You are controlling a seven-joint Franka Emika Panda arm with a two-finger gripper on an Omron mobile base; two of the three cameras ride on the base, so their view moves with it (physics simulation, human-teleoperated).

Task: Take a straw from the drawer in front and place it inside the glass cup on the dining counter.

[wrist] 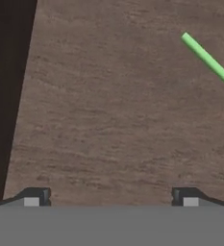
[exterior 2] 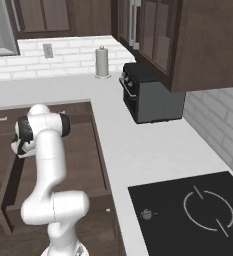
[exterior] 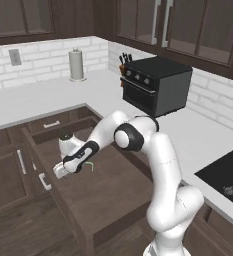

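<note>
The wide dark brown drawer (exterior: 105,192) stands pulled out in front of me, its wooden floor (wrist: 113,110) spreading under the hand. The green straw (exterior: 90,165) lies on that floor, just right of my gripper (exterior: 61,171). In the hand view one end of the straw (wrist: 208,59) crosses the upper right corner, well off from the fingertips (wrist: 36,197). The gripper (wrist: 111,198) is open, jaws wide apart with nothing between them, low over the drawer floor near its left wall. From the right base view the hand (exterior 2: 19,146) is half hidden behind the arm. The glass cup and dining counter are out of view.
A black toaster oven (exterior: 155,85) and a knife block (exterior: 124,59) stand on the white worktop (exterior: 38,100) behind the drawer. A paper towel holder (exterior: 76,65) stands by the wall. A black cooktop (exterior 2: 188,210) lies at the right. Upper cabinets (exterior 2: 188,45) hang above.
</note>
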